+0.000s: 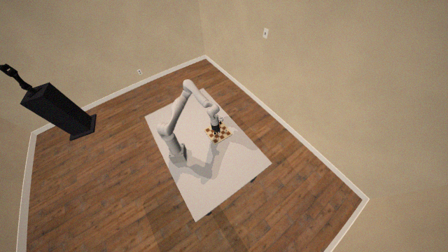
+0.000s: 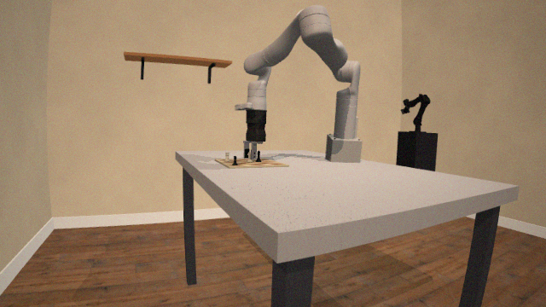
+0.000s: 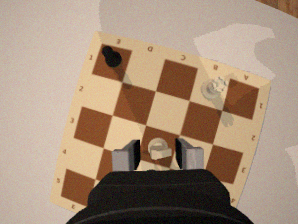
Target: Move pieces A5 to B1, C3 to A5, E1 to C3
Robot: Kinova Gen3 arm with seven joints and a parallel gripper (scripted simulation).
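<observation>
The board (image 1: 215,142) (image 2: 275,165) (image 3: 83,97) lies on the table. My gripper (image 1: 216,133) (image 2: 250,156) (image 3: 157,149) is open, pointing down and low over C3, with one finger on each side of a white piece (image 2: 250,160) (image 3: 159,149) that stands upright there. A black piece (image 2: 235,160) (image 3: 112,57) stands upright on E1. A white piece with a crown-like top (image 2: 227,156) (image 3: 211,89) stands upright on B1. The gripper body hides A5 and much of rows 4 and 5 in the wrist view.
A taller black piece (image 2: 258,157) stands close beside the fingers in the exterior view; its square is hidden in the wrist view. The arm's base (image 2: 344,149) stands on the table (image 1: 224,175) (image 2: 341,192), away from the board.
</observation>
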